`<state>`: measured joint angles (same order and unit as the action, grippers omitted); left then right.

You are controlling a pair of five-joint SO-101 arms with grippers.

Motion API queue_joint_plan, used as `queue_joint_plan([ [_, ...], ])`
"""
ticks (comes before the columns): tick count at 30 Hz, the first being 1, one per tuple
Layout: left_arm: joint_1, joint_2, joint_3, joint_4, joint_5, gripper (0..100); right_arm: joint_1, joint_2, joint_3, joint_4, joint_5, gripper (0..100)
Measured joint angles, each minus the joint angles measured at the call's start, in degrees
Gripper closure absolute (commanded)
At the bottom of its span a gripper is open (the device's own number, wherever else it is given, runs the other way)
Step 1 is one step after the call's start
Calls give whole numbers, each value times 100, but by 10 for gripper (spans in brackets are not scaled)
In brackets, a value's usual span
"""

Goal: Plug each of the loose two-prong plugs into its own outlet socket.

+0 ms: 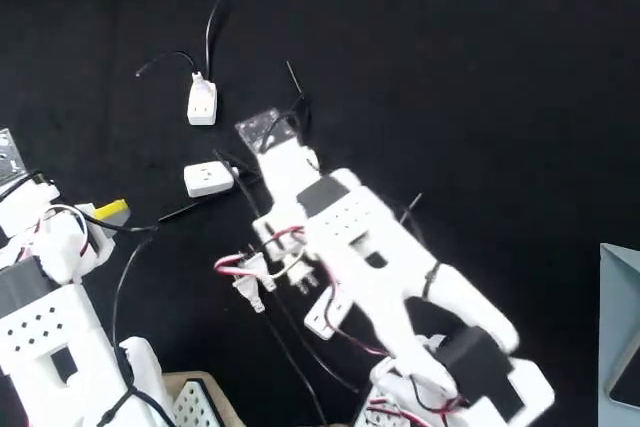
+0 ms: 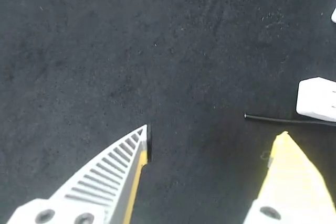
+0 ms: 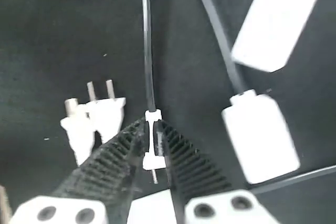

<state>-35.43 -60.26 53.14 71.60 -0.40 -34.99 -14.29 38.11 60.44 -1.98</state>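
the table (image 1: pixel 480 97) is black. every plug (image 3: pixel 107 111) and socket (image 1: pixel 208 178) is white, the cords (image 3: pixel 148 66) black. left gripper (image 2: pixel 214 130): one white ribbed finger, one yellow. right gripper (image 3: pixel 152 124): black ribbed pads (image 3: pixel 118 153).

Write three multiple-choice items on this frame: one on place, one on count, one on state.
1. Where do the free plugs lie?
A on a shelf
B on the black cloth beside the right end effector
C on the floor
2. How many white sockets lie on the cloth?
A one
B four
C two
3. The right end effector is:
A shut on a plug
B wide open
C shut on a socket

Answers:
1 B: they lie on the cloth next to its fingers.
2 B: more sockets lie nearer the arms.
3 A: its fingers pinch the plug, whose cord leads away.
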Motion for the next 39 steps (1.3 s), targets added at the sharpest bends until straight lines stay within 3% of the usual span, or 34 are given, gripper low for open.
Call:
queue_joint_plan([
  [3,0,0,9,0,0,643,79,26,0,0,360,972],
  [9,0,0,141,0,0,643,79,167,0,343,448,826],
  [16,0,0,369,-211,0,643,79,220,26,668,141,825],
  [25,0,0,484,-360,0,643,79,220,835,-211,105,825],
  [39,0,0,484,-360,0,643,18,862,782,-536,123,825],
])
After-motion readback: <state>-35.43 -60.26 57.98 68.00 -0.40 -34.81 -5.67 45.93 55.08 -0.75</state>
